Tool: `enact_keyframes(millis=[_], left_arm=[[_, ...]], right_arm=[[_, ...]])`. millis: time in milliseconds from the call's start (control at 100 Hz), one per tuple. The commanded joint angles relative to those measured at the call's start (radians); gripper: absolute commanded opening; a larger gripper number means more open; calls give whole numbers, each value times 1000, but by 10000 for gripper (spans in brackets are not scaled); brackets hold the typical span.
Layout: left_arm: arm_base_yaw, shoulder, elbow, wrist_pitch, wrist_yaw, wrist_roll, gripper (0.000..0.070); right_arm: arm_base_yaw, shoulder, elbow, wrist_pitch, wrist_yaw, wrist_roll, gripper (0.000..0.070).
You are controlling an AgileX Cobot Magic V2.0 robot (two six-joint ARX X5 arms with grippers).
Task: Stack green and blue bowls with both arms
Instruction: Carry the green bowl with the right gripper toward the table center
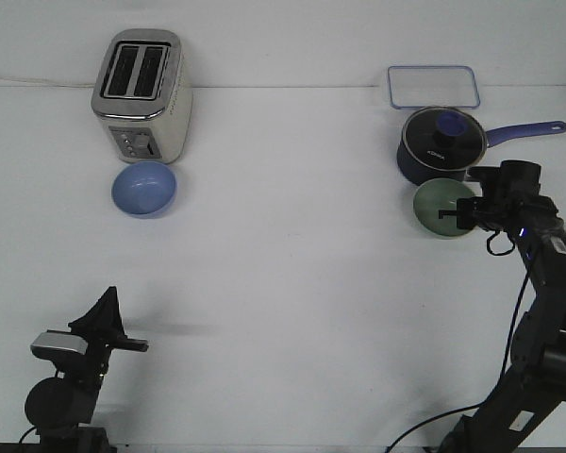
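The blue bowl sits upright on the white table, just in front of the toaster at the far left. At the far right, in front of the saucepan, the green bowl rests on the table. My right gripper reaches in from the right at this bowl's right rim. Its jaws look apart, with one dark finger lying over the bowl's inside. Low at the front left, far from both bowls, my left gripper holds nothing. I cannot make out how its jaws stand.
A silver toaster stands at the back left. A dark navy saucepan with a glass lid and a long handle is directly behind the green bowl. A clear lidded container lies behind the saucepan.
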Motion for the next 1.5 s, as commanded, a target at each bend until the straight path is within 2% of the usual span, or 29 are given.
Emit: enact_keyframes(millis=[0,270,500,600,920,1290,1490], left_arm=[[2,-1,-20,12,-3,1,10],[2,-1,-20,12,-3,1,10],[2,-1,-20,12,-3,1,10],[2,-1,-20,12,-3,1,10],[2,-1,-20,12,-3,1,10],[2,-1,-20,12,-3,1,10],[2,-1,-20,12,-3,1,10]], right_arm=[[0,27,5,-8,33,-14,0],[-1,6,20,-55,22,9,0],[5,-77,21,-137,-124,58,0],[21,-124,21,-171,-164,73,0],[150,-228,21,-222,-339,97,0],[430,-227,-3,-257,-343,100,0],[593,-227,-58,-153,-329,203,0]])
